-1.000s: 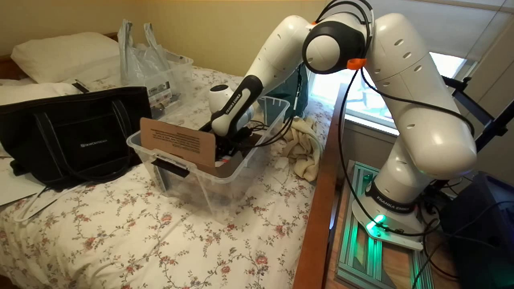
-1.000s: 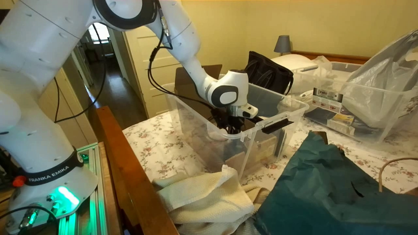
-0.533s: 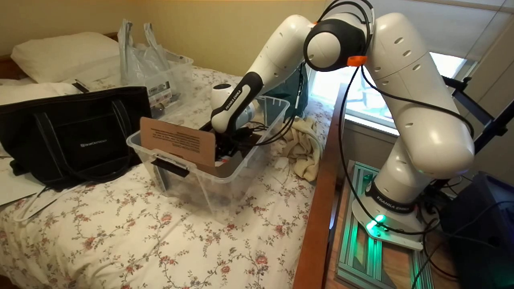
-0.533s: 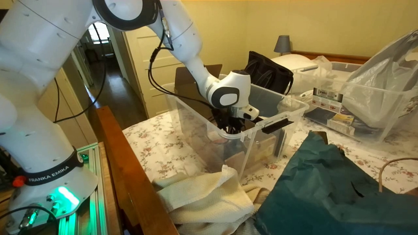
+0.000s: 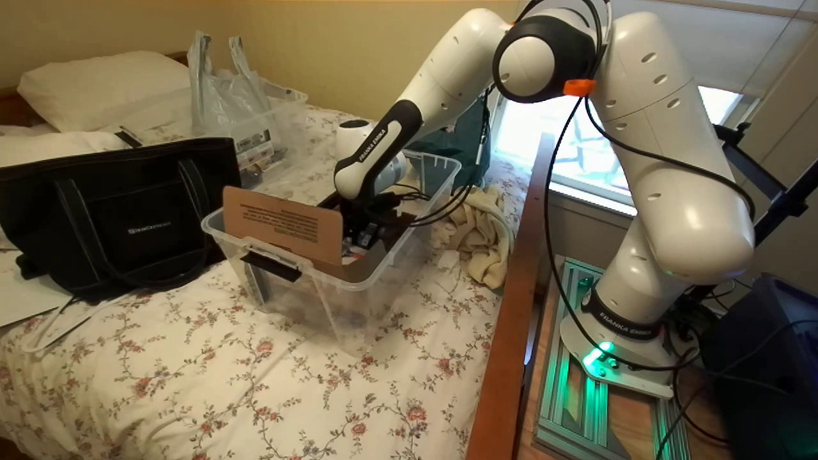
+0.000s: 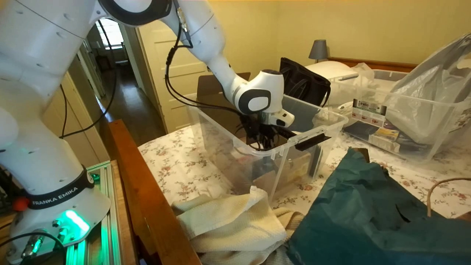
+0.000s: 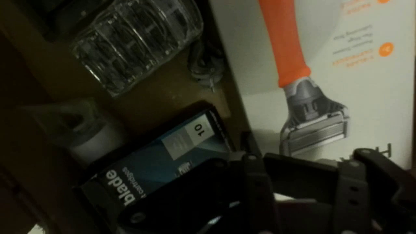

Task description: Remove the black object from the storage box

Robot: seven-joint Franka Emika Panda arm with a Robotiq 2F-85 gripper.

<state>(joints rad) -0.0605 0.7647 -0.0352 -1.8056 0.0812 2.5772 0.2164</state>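
The storage box, a clear bin [image 5: 332, 300], stands on the bed; it also shows in an exterior view [image 6: 241, 167]. A brown cardboard flap [image 5: 281, 227] sticks up from it. My gripper [image 7: 302, 162] points down inside the box. In the wrist view its two fingers are apart with a flat black object [image 7: 300, 178] between them, touching both sides. In both exterior views the gripper [image 5: 361, 233] [image 6: 266, 141] is dark, low behind the box rim, and the black object cannot be told from it. Below lie a blade cartridge box [image 7: 162, 159] and a white razor box [image 7: 331, 78].
A black bag [image 5: 121, 217] lies beside the box. A second clear bin [image 6: 408, 95] with a grey plastic bag [image 6: 434, 88] stands behind. A cream towel [image 6: 235, 224], a teal bag [image 6: 364, 213] and the wooden bed rail [image 5: 511, 332] are near the arm. Cables [image 6: 198, 103] hang by the wrist.
The arm and gripper have risen a little inside the box, mostly in the last half second. The box, cardboard and bags have not moved.
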